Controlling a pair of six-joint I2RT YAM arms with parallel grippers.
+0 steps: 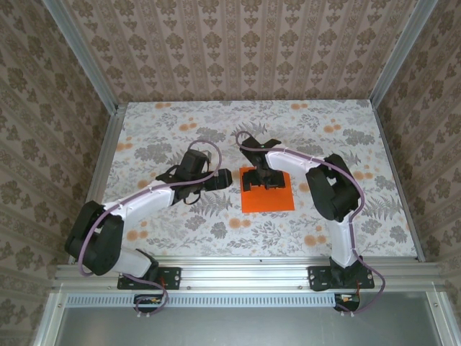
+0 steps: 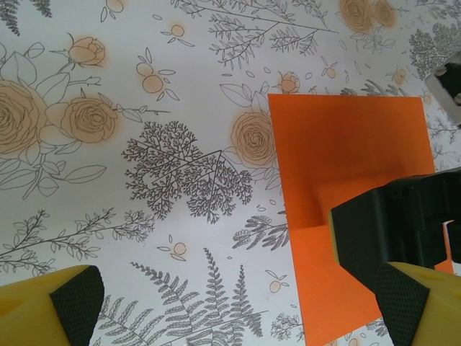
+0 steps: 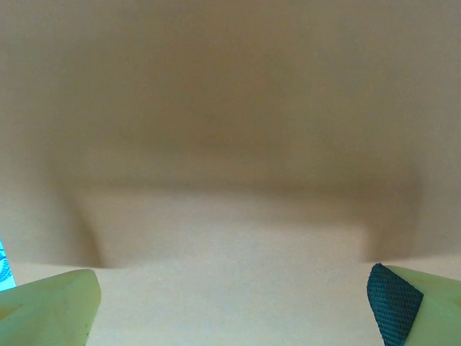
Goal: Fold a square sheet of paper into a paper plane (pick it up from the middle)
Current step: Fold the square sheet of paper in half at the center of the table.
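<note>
While both tools stand wide with nothing between their fingers, the thin, bright orange square sheet of paper (image 1: 270, 200) lies on the floral-print bench (image 1: 166, 137), directly under your right tool (image 1: 261, 179) and just beside the tip of your left tool (image 1: 218, 179).

The right tool is low over the sheet's middle; I can't tell if the fingertips touch it. Its wrist view is a close blur, so there is no crease detail from there. The left wrist view shows a faint line on the paper beside the right tool. It could be a shadow or a lift; I can't tell which.

Handling, as a judgement:
- **Feel:** expect it to be very light and limp. It should crease at once and skate on the bench if nudged sideways.
- **Where to grip:** take it at the middle, as the task says. Set both right fingers down on it and close slowly so a small ridge pinches up between them.
- **What to avoid:** skip the edges and corners, since the sheet would flop and fold wrong.
- **Left tool:** it could pin the edge nearest it to stop sliding.
- **Risk:** a hard pinch leaves a stray crease.
</note>
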